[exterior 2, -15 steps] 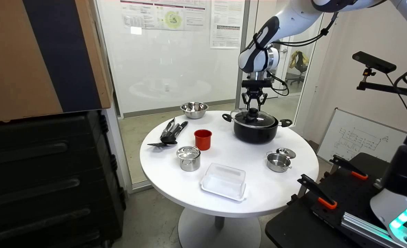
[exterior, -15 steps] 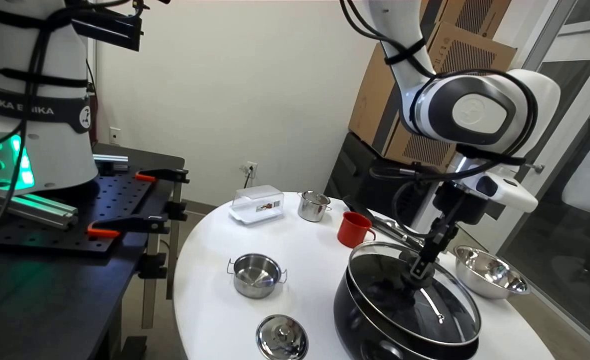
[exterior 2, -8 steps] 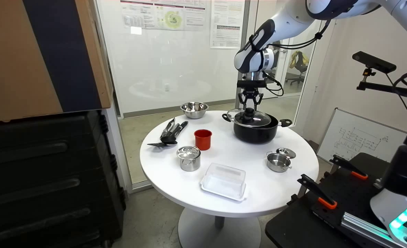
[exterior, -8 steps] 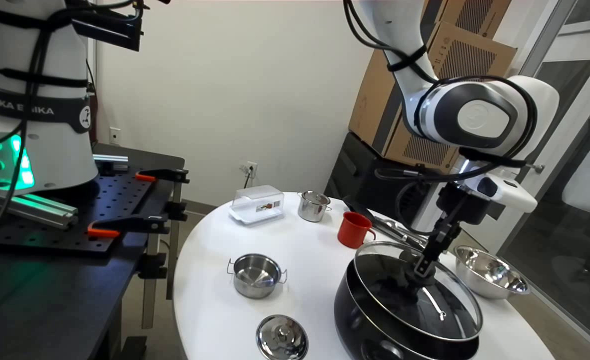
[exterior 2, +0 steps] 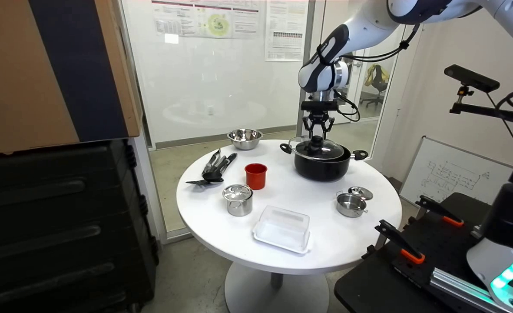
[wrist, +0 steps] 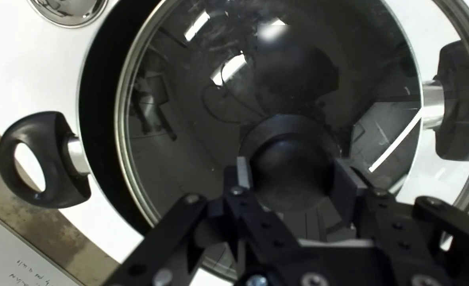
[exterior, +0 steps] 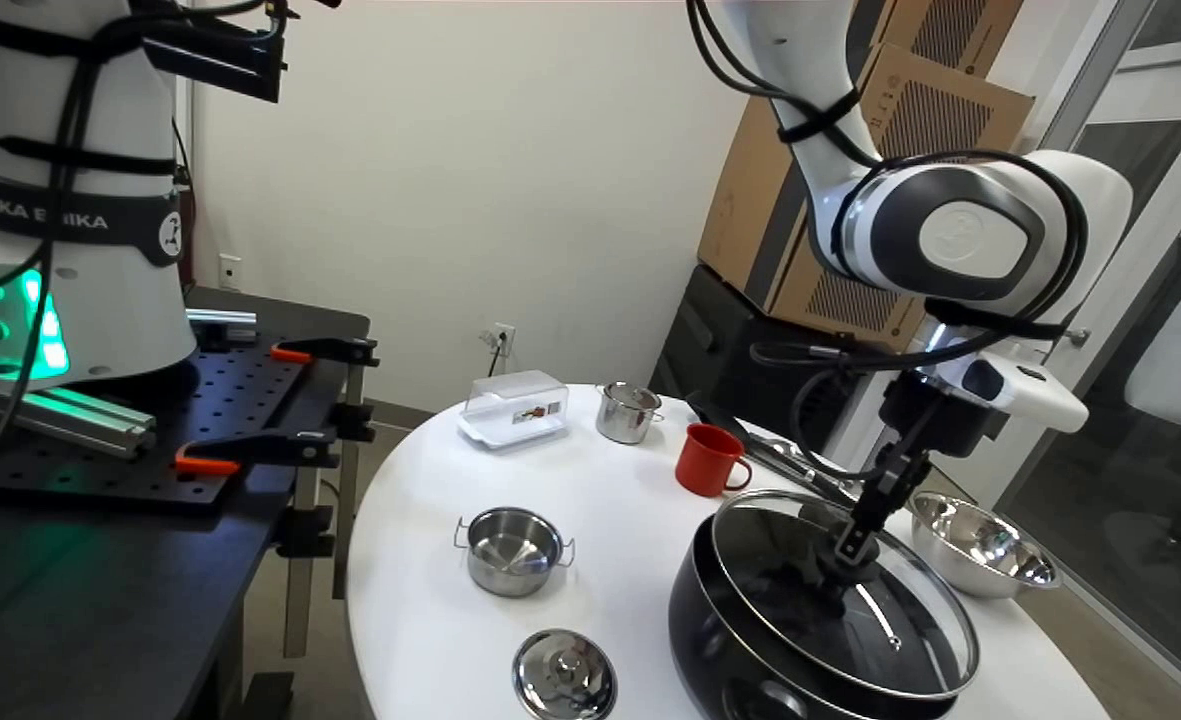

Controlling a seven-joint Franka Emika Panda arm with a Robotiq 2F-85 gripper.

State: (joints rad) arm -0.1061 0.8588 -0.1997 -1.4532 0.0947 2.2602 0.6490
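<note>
One round clear-glass lid (exterior: 820,620), metal-rimmed, darkly reflective, with a domed black knob (wrist: 292,171). Off-centre over a deep round black pot (exterior 2: 322,169), leaving a crescent of the mouth uncovered on one side, jutting past the rim on the other; cannot tell whether touching. Black two-finger gripper (wrist: 296,174) closed on the knob from both sides. Underneath, a round white table (exterior 2: 204,208), bearing also a red cylindrical mug (exterior 2: 256,176) and a shiny steel bowl (exterior 2: 245,139). Around: glossy pale wall (exterior 2: 217,74) with printed posters (exterior 2: 217,19), brown cardboard box (exterior 2: 21,78) above a black drawer unit (exterior 2: 56,226), grey concrete floor (exterior 2: 191,269).
</note>
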